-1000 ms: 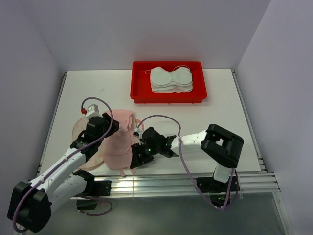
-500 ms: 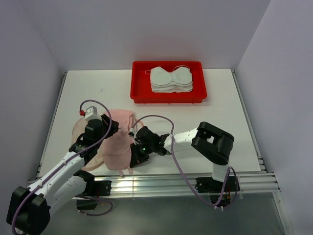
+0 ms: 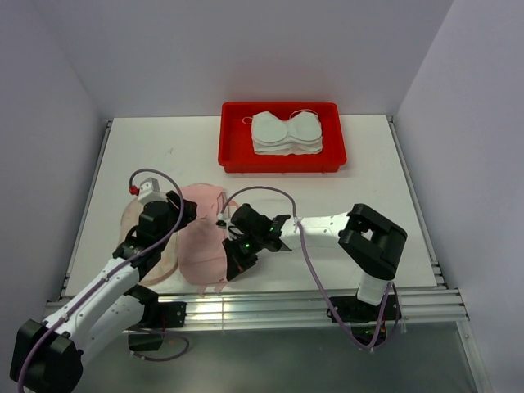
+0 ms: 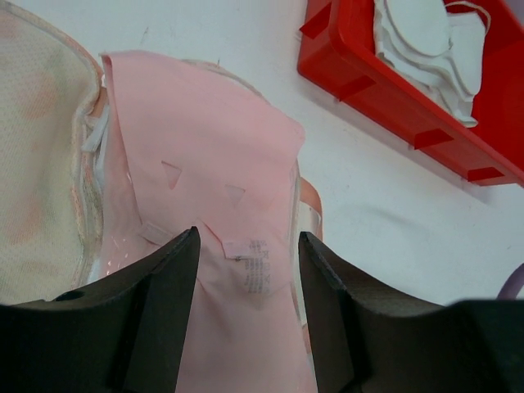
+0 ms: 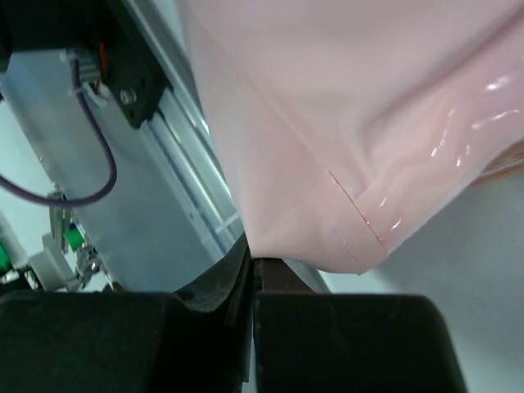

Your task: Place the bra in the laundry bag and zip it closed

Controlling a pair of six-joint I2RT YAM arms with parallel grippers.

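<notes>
A white table (image 3: 385, 213) sits enclosed by pale lilac walls (image 3: 246, 49).

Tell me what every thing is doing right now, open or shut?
left gripper: open above the pink bra
right gripper: shut on the pink bra's edge
pink bra: draped partly over the laundry bag
laundry bag: flat, partly covered
red tray: holds stacked white bras

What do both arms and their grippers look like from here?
The left arm and right arm have white links, black joints and thin purple cables. The left gripper and right gripper have black fingers. A green light glows at the right wrist.
</notes>
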